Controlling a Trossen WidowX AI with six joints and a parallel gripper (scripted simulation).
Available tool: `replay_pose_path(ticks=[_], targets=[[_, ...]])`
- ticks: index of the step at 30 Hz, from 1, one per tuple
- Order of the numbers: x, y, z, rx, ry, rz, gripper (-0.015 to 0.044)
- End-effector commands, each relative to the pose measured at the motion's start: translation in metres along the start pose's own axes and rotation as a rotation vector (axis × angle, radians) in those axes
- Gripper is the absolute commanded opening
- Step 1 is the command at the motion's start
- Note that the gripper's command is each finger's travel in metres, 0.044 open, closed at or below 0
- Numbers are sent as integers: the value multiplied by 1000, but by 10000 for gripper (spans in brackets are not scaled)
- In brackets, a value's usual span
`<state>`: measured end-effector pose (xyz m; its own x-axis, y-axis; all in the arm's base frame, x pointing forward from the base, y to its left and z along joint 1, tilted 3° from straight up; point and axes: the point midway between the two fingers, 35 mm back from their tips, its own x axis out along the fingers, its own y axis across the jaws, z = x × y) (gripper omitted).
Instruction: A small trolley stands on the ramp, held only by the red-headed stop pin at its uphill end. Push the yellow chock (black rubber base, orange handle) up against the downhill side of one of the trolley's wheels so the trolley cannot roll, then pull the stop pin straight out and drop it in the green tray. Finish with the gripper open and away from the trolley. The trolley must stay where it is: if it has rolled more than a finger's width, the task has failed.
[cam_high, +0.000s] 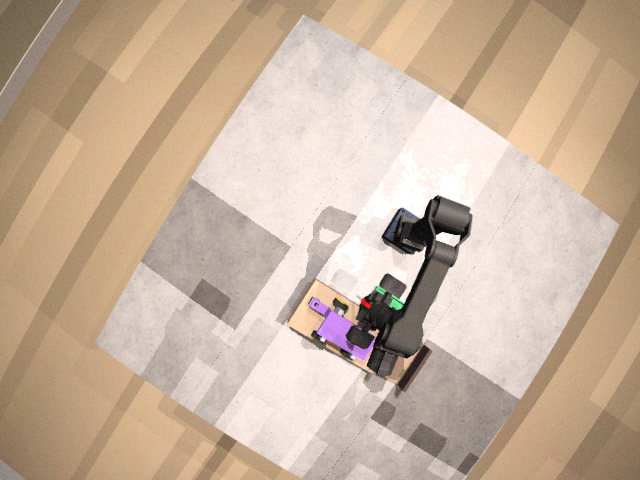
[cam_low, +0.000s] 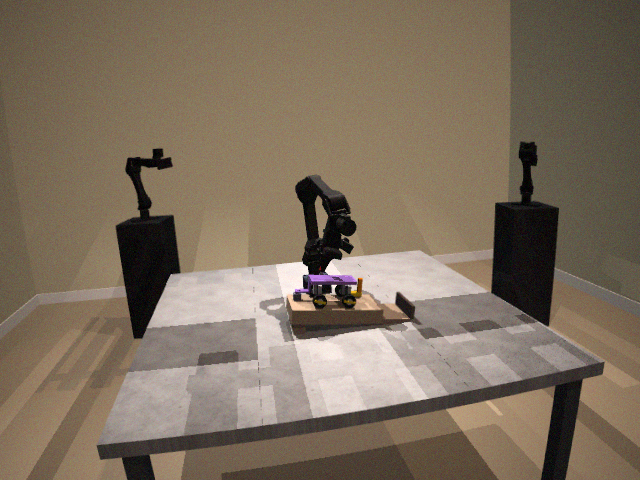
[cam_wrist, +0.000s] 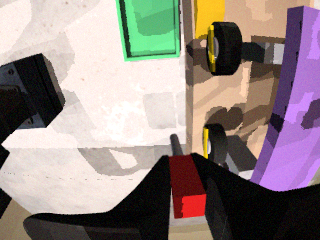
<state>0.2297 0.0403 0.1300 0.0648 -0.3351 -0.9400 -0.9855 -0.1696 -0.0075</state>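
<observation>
My gripper (cam_wrist: 179, 160) is shut on the red-headed stop pin (cam_wrist: 188, 182) (cam_high: 366, 303) (cam_low: 320, 268), whose grey shaft points out past the fingertips. It holds the pin above the table beside the ramp's tray-side edge, short of the tray. The purple trolley (cam_high: 336, 328) (cam_low: 330, 279) (cam_wrist: 302, 90) stands upright on the wooden ramp (cam_high: 300, 316) (cam_low: 336, 316) (cam_wrist: 257, 15). The yellow chock (cam_low: 356, 294) (cam_wrist: 210, 15) sits at the downhill side of the tray-side downhill wheel; exact contact cannot be told. The green tray (cam_high: 397, 303) (cam_wrist: 152, 57) stands on the table beside the ramp.
A dark end board (cam_high: 415, 367) (cam_low: 405, 305) stands across the ramp's downhill end. The arm's base (cam_high: 398, 232) (cam_wrist: 47, 90) is on the table on the tray's side. The arm covers part of the tray and the chock in the top view. Two other arms stand on pedestals beyond the table.
</observation>
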Motion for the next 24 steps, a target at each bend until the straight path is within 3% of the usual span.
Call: replay_pose_path(ticks=[1, 24], targets=[[-2, 1, 15, -1, -5, 1, 0], [-13, 4, 99, -1, -11, 2, 0]])
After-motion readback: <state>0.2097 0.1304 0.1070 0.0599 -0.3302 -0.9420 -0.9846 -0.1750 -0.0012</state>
